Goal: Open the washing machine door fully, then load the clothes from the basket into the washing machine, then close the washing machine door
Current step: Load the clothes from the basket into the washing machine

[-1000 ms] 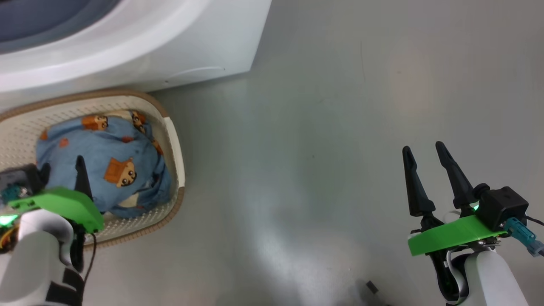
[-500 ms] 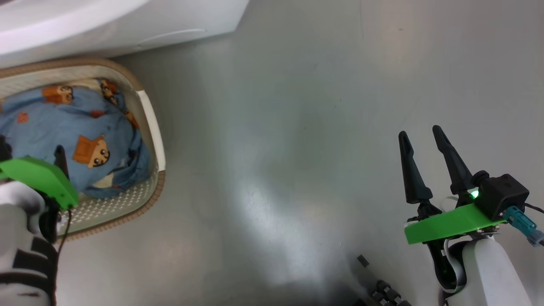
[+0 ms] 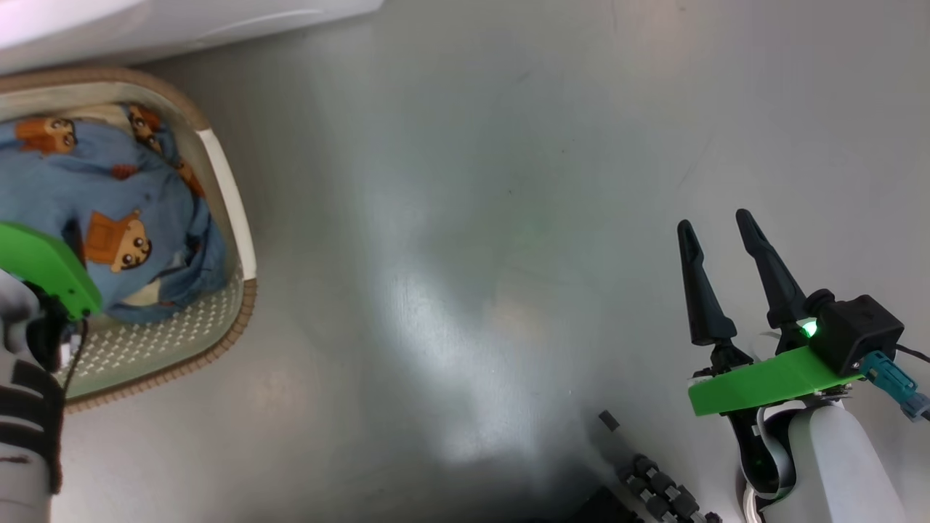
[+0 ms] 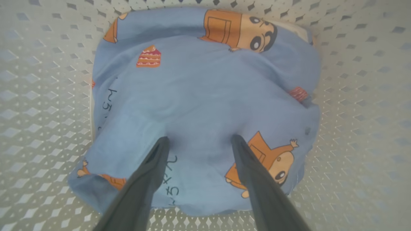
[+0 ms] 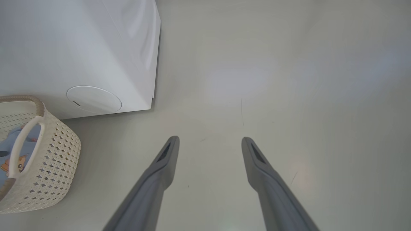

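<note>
1. Left gripper [image 4: 199, 137]: fingers spread wide, nothing pinched. The tips point down onto the clothes [image 4: 205, 89], touching or just above, I can't tell which.
2. Right under and between the fingers there's a humped bundle of light blue printed fabric, with a cream piece peeking out from beneath its edge.
3. Handling, as I judge it: soft, light and floppy. It'll crumple and drape rather than slide. The best bite looks like the raised hump between the tips, taken deep enough to gather several layers. A shallow pinch could lift one layer and leave the rest behind.
4. Around the bundle on every side is the basket [image 4: 48, 80], its perforated walls close in. It looks light, so snagged cloth might drag it along.
5. Farther out, the washer [image 5: 80, 48] stands just beyond the basket. The right gripper [image 3: 713, 220] is well apart to the right, also spread and empty over bare floor [image 3: 472, 218].
</note>
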Controlling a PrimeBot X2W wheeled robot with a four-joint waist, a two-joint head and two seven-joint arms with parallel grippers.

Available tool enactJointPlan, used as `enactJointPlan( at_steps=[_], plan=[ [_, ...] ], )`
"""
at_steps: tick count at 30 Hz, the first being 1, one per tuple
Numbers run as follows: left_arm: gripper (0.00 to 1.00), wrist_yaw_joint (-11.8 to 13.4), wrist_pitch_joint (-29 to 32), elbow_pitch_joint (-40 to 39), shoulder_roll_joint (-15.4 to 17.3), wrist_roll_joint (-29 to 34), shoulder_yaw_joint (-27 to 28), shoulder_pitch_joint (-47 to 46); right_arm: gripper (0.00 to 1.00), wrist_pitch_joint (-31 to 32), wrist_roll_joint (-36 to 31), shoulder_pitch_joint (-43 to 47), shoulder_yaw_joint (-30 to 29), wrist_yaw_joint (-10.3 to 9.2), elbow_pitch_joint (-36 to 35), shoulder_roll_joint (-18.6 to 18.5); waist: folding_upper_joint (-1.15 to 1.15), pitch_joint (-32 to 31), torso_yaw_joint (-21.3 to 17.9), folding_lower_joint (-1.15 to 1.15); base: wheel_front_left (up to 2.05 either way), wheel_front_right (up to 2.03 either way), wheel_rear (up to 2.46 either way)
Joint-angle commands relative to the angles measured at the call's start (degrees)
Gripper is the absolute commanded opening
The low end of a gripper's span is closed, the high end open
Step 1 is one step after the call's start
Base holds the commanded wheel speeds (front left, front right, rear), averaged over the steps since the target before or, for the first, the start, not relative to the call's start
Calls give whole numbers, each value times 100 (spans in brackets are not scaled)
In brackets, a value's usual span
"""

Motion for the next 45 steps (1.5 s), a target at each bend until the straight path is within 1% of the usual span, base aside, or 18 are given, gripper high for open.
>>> enactJointPlan(
  at_steps=[1, 13, 21, 22, 23, 24, 25, 30, 35, 38, 42, 45],
  plan=[
    [100, 14, 31, -23, 311, -43, 73, 34, 100, -68, 72, 188, 137, 9, -128, -53, 0, 96, -31, 0, 0, 0, 0],
    [100, -67, 210, 78, 416, -106, -61, -361, 100, -68, 145, 287, 95, 9, -299, -180, 0, 500, -172, 0, 0, 0, 0],
    [100, 5, 90, 117, 422, -119, -137, -542, 100, -68, 237, 338, 73, 9, -359, -213, 0, 707, -231, 0, 0, 0, 0],
    [93, 8, 59, 128, 411, -114, -156, -551, 100, -68, 245, 340, 67, 9, -363, -216, 0, 722, -234, 0, 0, 0, 0],
    [74, 12, 32, 143, 392, -114, -171, -558, 100, -68, 253, 342, 54, 9, -360, -217, 0, 734, -234, 0, 0, 0, 0],
    [35, 15, 5, 160, 374, -117, -182, -563, 100, -68, 264, 343, 40, 9, -360, -218, 0, 741, -231, 0, 0, 0, 0],
    [0, 15, -34, 174, 361, -115, -198, -567, 100, -68, 273, 344, 23, 9, -361, -221, 0, 746, -226, 0, 0, 0, 0],
    [0, 42, -217, 237, 299, -64, -301, -531, 100, -68, 302, 346, -54, 9, -349, -231, 0, 724, -189, 0, 0, 0, 0],
    [0, 30, -521, 326, 159, -220, -222, -356, 100, -68, 303, 326, -99, 9, -286, -228, 0, 538, -69, 0, 0, 0, 0],
    [0, 28, -886, 344, 68, -298, -179, -149, 100, -68, 286, 331, -136, 9, -238, -228, 0, 338, 46, 0, 0, 0, 0],
    [0, 70, -1524, 333, -107, -406, -107, 210, 100, -68, 266, 357, -222, 9, -197, -225, 0, -21, 225, 0, 0, 0, 0],
    [0, 85, -1928, 187, -273, -529, -2, 473, 100, -68, 229, 413, -299, 9, -167, -226, 0, -346, 389, 0, 0, 0, 0]
  ],
)
